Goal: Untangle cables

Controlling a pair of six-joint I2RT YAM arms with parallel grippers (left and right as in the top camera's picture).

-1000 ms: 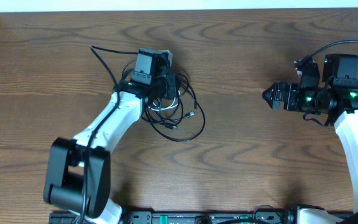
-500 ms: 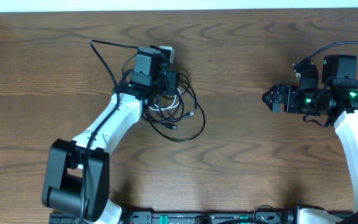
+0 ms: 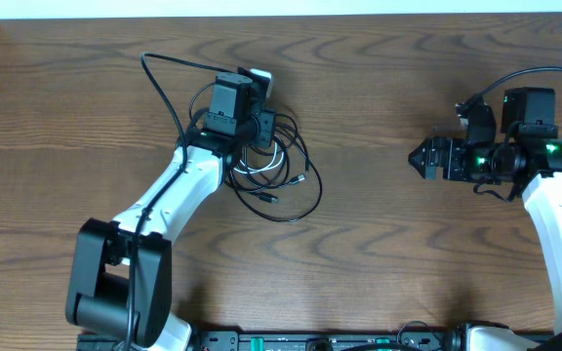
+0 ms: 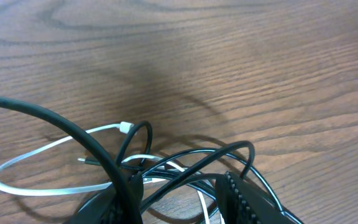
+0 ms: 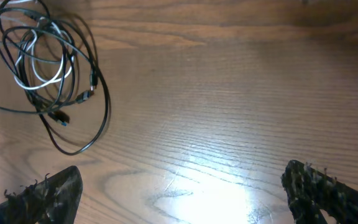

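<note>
A dark wooden bench (image 3: 379,253) seen from above, with 2 robot arms. The cables (image 3: 261,168), several thin black cords and 1 white cable (image 4: 107,129), lie in a loose knot directly under and just ahead of the left hand (image 4: 174,208). Black loops cross between its fingers, but it cannot be told whether they are clamped on a strand or parted around it. The right hand (image 3: 420,156) hovers well apart from the knot with its fingers spread wide and nothing between them. The step in hand looks like separating 1 cord from the bundle. To do it well, the left hand should probably pinch only 1 strand, ideally near a plug end, and draw it slowly away, while the right hand comes across to pin the remaining loops so the whole knot does not drag along.
</note>
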